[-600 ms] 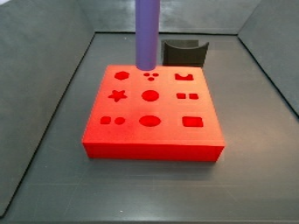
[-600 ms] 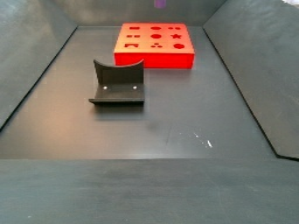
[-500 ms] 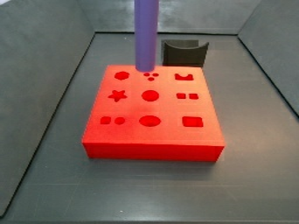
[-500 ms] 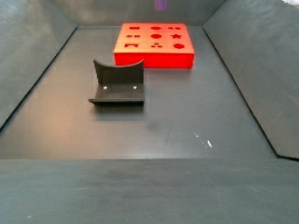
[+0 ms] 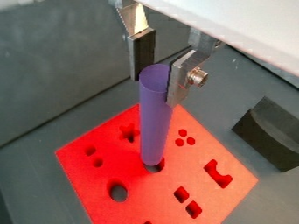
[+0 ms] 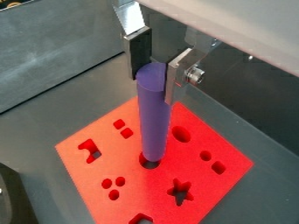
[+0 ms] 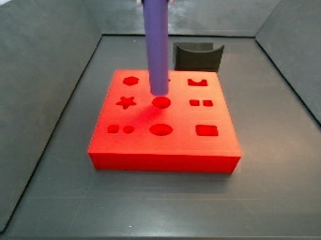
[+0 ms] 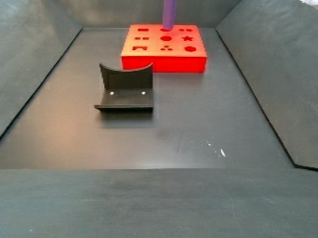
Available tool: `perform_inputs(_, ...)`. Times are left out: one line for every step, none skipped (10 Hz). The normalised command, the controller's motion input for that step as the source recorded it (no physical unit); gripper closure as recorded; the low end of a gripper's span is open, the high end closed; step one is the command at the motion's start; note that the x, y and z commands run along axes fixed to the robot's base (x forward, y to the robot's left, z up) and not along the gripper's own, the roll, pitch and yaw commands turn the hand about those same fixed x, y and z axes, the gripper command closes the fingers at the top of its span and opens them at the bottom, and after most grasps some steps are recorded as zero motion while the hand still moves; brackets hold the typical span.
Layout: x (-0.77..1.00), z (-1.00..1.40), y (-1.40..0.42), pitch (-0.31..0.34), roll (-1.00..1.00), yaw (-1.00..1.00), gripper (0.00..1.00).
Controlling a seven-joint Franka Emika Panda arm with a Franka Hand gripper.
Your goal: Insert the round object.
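Observation:
The purple round peg (image 7: 156,47) stands upright over the red block (image 7: 163,161), its lower end at the round hole (image 7: 160,101) in the block's centre. In both wrist views the gripper (image 5: 160,77) (image 6: 156,77) is shut on the peg's upper end (image 5: 155,105) (image 6: 153,114), one finger on each side. The peg's lower tip is just above the hole (image 5: 152,162) (image 6: 149,159). In a side view only the peg (image 8: 168,11) shows above the block (image 8: 162,63). The gripper is out of frame in both side views.
The black curved holder stands behind the block in a side view (image 7: 198,54) and on the dark floor nearer the camera in a side view (image 8: 125,88). It also shows in a wrist view (image 5: 274,131). Grey walls enclose the floor. The block has several other shaped holes.
The peg has moved from over the block's back-middle area to the middle round hole and has come lower.

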Motion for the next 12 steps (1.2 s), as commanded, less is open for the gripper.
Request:
perform_inputs(0.00, -0.28, 0.00, -0.093, 0.03, 0.00, 1.00)
perform_inputs(0.10, -0.31, 0.02, -0.010, 0.05, 0.00, 1.00)
perform_inputs(0.15, -0.31, 0.05, 0.000, 0.07, 0.00, 1.00)
perform_inputs(0.11, -0.29, 0.02, 0.000, 0.06, 0.00, 1.00)
perform_inputs(0.05, -0.25, 0.01, -0.019, 0.06, 0.00, 1.00)
perform_inputs(0.03, -0.25, 0.00, -0.026, 0.05, 0.00, 1.00)
perform_inputs(0.01, -0.25, 0.00, -0.036, 0.05, 0.00, 1.00)
perform_inputs(0.05, -0.24, 0.03, -0.036, 0.05, 0.00, 1.00)
perform_inputs(0.24, -0.22, 0.12, -0.011, 0.05, 0.07, 1.00)
perform_inputs(0.16, -0.23, 0.08, -0.020, 0.06, 0.05, 1.00)
perform_inputs(0.00, -0.20, 0.00, -0.037, 0.02, 0.00, 1.00)
perform_inputs(0.00, -0.19, 0.00, -0.040, 0.01, 0.00, 1.00)
